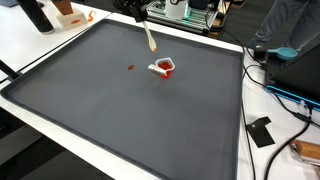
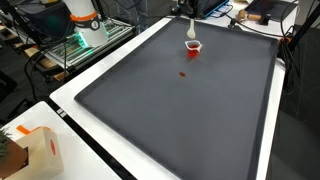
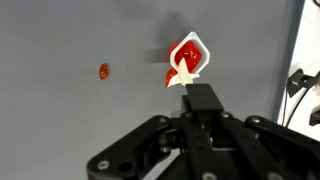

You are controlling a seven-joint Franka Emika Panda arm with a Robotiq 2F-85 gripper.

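A small red cup (image 1: 165, 68) with a white rim stands on the dark mat (image 1: 120, 110) near its far side; it is also in an exterior view as the cup (image 2: 193, 47). My gripper (image 1: 136, 12) is above it, shut on a pale spoon (image 1: 149, 38) that slants down toward the cup. In the wrist view the spoon's tip (image 3: 179, 81), smeared red, sits at the edge of the cup (image 3: 188, 52), just ahead of my gripper (image 3: 203, 97). A small red blob (image 3: 104, 71) lies on the mat beside the cup, seen also as the blob (image 2: 183, 75).
The mat covers most of a white table (image 1: 255, 150). Cables (image 1: 285, 95) and a black block (image 1: 260, 131) lie along one side. A cardboard box (image 2: 35, 150) sits on a corner, and a wire rack (image 2: 80, 45) stands beyond the table edge.
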